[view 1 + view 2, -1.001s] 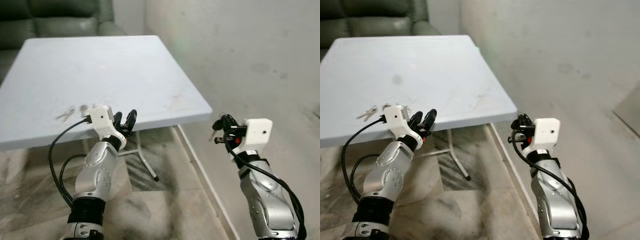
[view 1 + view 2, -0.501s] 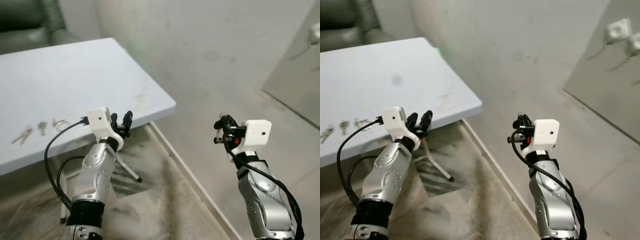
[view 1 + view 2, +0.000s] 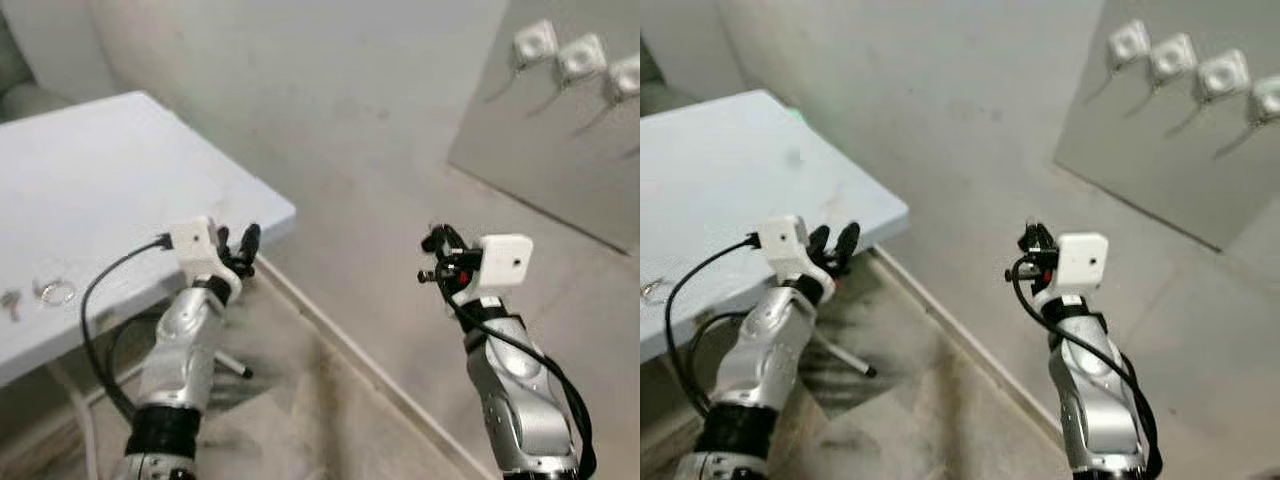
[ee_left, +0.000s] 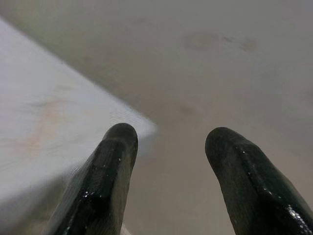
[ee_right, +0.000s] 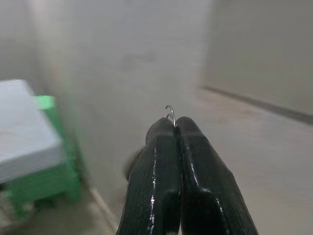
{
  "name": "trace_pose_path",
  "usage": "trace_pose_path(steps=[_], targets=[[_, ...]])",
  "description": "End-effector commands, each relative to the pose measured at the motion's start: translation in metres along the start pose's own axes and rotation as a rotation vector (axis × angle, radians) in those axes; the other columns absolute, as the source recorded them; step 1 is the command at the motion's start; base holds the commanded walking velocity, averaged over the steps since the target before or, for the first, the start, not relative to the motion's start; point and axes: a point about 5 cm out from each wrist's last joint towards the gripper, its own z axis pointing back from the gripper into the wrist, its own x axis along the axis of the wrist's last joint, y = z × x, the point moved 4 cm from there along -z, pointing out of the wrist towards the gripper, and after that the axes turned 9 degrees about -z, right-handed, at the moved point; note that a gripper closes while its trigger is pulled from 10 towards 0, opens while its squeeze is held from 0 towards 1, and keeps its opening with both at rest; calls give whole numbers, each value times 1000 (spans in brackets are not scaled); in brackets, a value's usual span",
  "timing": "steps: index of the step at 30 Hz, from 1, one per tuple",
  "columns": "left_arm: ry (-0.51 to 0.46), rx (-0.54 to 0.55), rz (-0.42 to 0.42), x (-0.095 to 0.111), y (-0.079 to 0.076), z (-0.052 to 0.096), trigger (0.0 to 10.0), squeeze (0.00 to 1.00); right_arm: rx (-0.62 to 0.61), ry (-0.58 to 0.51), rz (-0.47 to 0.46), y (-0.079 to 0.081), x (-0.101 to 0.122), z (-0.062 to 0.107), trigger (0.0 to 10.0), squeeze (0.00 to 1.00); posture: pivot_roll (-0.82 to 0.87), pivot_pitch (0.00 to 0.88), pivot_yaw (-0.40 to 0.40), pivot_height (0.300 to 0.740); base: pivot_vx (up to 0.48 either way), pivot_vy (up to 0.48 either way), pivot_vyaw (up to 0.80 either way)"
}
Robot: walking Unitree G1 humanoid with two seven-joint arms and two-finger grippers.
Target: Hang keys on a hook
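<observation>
Your right gripper (image 5: 174,122) pinches the key ring (image 5: 170,112) between pressed-together fingers, raised near the wall, well below the hooks (image 3: 1172,57). Your left gripper (image 4: 168,142) hovers spread beside the table (image 3: 110,170).

**Around the room**

A pale blue-grey square worktop (image 3: 110,190) stands beside the left hand (image 3: 235,250), its corner just beyond the fingertips. Plain grey plaster wall (image 3: 340,120) rises ahead of both hands. A mottled stone floor (image 3: 300,420) lies below them.
</observation>
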Motion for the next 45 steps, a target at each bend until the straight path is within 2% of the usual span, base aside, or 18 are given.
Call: trace_pose_path(steps=[1, 12, 41, 45], targets=[[-17, -39, -28, 6, -8, -2, 10000, 0, -9, -14, -5, -1, 2, 0, 10000, 0, 51, 41, -6, 740, 0, 0, -775], [-38, -54, -64, 11, -11, -4, 10000, 0, -23, -28, -19, 0, 3, -3, 10000, 0, 57, 59, -12, 740, 0, 0, -775], [-55, -74, -49, 15, -17, -5, 10000, 0, -25, -39, -11, -1, 9, -3, 10000, 0, 45, 84, -15, 740, 0, 0, -772], [-57, -77, -48, 16, -18, -5, 10000, 0, -3, -70, -28, 2, 14, -3, 10000, 0, 47, 85, -16, 740, 0, 0, -381]])
